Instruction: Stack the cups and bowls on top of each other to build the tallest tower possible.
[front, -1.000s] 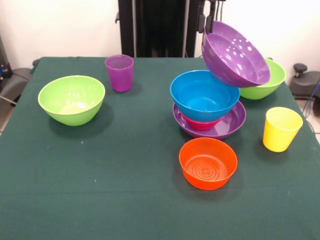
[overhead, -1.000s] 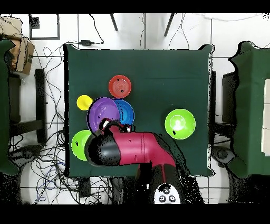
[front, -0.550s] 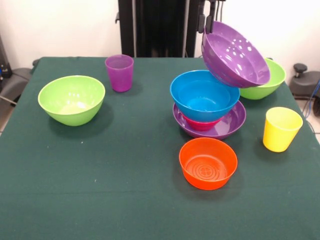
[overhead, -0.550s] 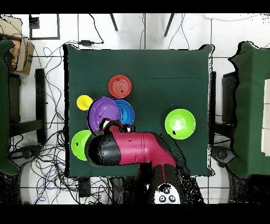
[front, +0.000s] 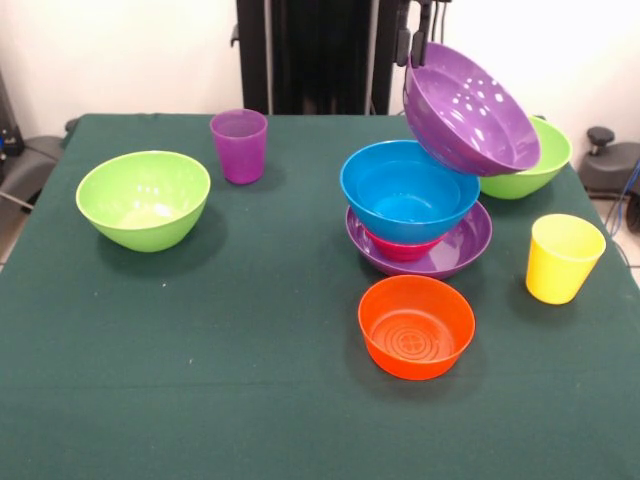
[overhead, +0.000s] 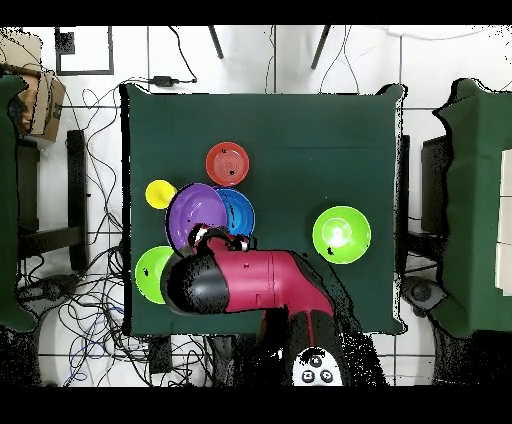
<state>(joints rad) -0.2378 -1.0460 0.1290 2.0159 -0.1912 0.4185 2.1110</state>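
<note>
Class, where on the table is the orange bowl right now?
In the front view the orange bowl sits alone on the cloth, just in front of the tower, with the yellow cup to its right.

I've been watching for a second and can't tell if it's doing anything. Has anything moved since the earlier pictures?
Nothing has visibly changed. The gripper still holds the tilted purple bowl by its rim above the blue bowl on the tower. The other bowls and both cups sit where they were.
</note>
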